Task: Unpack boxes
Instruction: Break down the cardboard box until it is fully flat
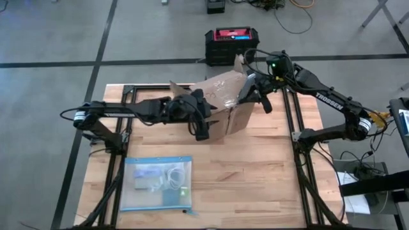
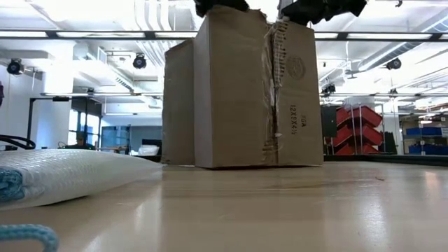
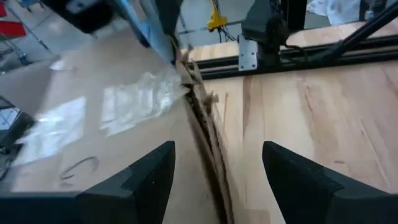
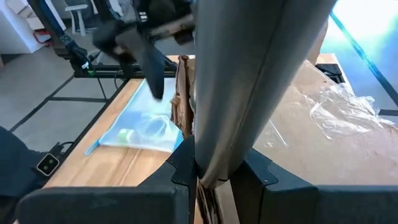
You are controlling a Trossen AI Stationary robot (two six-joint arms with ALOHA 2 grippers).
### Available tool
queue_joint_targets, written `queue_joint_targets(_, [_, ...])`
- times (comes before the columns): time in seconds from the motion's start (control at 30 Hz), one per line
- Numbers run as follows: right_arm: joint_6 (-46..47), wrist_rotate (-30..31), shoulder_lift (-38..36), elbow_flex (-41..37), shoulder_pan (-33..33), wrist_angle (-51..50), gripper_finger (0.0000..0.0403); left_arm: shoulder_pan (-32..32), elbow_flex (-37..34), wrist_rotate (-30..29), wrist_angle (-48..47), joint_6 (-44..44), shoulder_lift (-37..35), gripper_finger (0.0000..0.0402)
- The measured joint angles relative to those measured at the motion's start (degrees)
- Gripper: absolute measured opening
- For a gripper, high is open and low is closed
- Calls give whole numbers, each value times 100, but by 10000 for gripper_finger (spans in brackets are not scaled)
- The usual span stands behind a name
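From above, you see the cardboard box [image 1: 220,102] standing at the far middle of the tabletop [image 1: 268,185], flaps up, with the left pincer [image 1: 203,128] at its near wall and the right pincer [image 1: 250,89] on a grey metal tool. A plastic bag [image 1: 156,182] lies well apart, nearer you.

At table height, the box stands upright, its taped seam torn; expect light, stiff corrugated board that bends only at the creases.

In the left wrist view, the fingers [image 3: 143,186] stand wide, straddling a wall's edge; that edge is your hold.

In the right wrist view, the right pincer is clamped narrow on a grey metal tool. Clear tape looks slippery.
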Motion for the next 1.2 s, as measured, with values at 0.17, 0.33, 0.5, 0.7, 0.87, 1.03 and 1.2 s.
queue_joint_targets(0.17, [-45, 84, 0, -14, 0, -52, 47, -76, 11, -152, 117, 244, 302, 227])
queue_joint_targets(0.33, [-43, 76, 0, -14, -4, -44, 47, -197, 13, -243, 343, 546, 399, 215])
queue_joint_targets(0.5, [-54, 80, 0, -16, -2, -21, 47, -335, 9, -476, 613, 882, 399, 198])
queue_joint_targets(0.7, [-19, 93, 0, -14, -2, -28, 47, -312, 9, -651, 582, 802, 457, 117])
queue_joint_targets(0.87, [3, 230, -89, 113, 7, -32, 47, -312, 9, -1149, 640, 660, 456, 12])
queue_joint_targets(1.03, [3, 1122, -496, 409, 106, -16, 47, -284, 17, -1449, 593, 584, 417, 2])
queue_joint_targets(1.2, [139, 1366, -1121, 533, 226, -27, 47, -229, 83, -1488, 1154, 599, 417, 1])
